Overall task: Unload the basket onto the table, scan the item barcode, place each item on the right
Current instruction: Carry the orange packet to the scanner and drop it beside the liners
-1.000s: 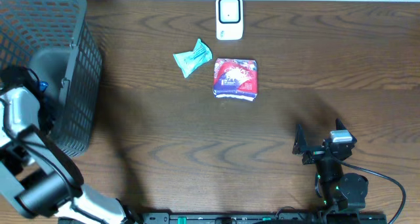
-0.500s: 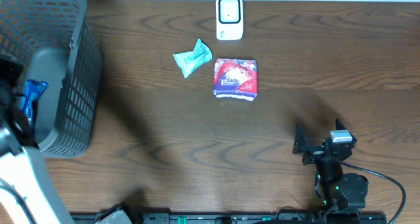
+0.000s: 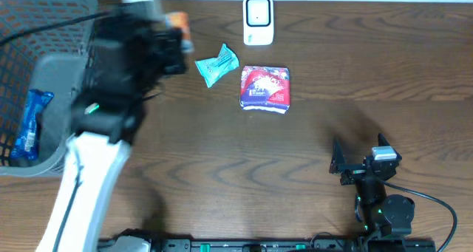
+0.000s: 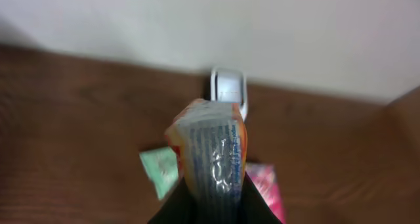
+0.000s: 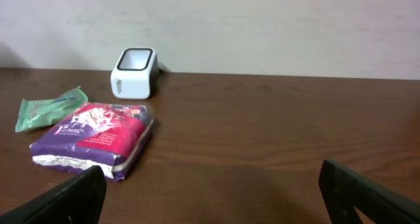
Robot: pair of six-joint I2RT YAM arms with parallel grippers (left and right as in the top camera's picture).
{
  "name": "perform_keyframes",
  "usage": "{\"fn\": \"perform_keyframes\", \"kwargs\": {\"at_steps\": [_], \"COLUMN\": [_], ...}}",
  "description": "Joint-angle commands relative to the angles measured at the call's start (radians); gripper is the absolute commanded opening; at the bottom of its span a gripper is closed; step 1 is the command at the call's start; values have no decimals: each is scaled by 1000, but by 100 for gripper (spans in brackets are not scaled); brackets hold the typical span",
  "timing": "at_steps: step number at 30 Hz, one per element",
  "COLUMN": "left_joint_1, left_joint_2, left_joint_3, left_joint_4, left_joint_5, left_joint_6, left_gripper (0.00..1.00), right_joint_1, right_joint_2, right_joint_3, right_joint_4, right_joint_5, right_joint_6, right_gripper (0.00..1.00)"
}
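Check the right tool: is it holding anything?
No, the right tool stands wide open, with nothing between its fingers.

overhead: straight down, far | left wrist: raised, tilted down, rearward | right wrist: low, level, rearward | all share: scanner (image 3: 258,19)

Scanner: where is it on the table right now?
Overhead view: the white scanner stands at the far edge of the table, centre, just beyond the red-and-purple packet, with the teal packet nearer and to its left.
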Motion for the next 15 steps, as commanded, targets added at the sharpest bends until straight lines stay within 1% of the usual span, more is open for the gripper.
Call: {"fn": "perform_keyframes", "kwargs": {"at_steps": [1, 4, 9, 11, 12, 15], "left_joint_1": [-101, -142, -185, -198, -203, -218], "left_joint_2": [163, 300, 496, 559, 583, 634], "left_joint_3": [4, 4, 4, 4, 4, 4], "left_joint_4": [2, 18, 90, 110, 111, 105], "left_joint_5": [-165, -174, -174, -174, -174, -172], "left_joint_6": [70, 74, 70, 58, 44, -13], "left_gripper": [7, 8, 8, 17, 17, 29], "right_joint_1": [-3, -3, -3, -3, -3, -3], "right_joint_2": [-5, -5, -5, -5, -5, -5], "right_joint_3": [-3, -3, -3, -3, -3, -3], "right_joint_4": [-2, -2, -2, -2, -2, -2], "right_joint_5": [2, 2, 1, 2, 1, 2], "right_joint_6": [10, 10, 10, 10, 10, 10], "right_gripper": [99, 99, 99, 99, 99, 99]}}
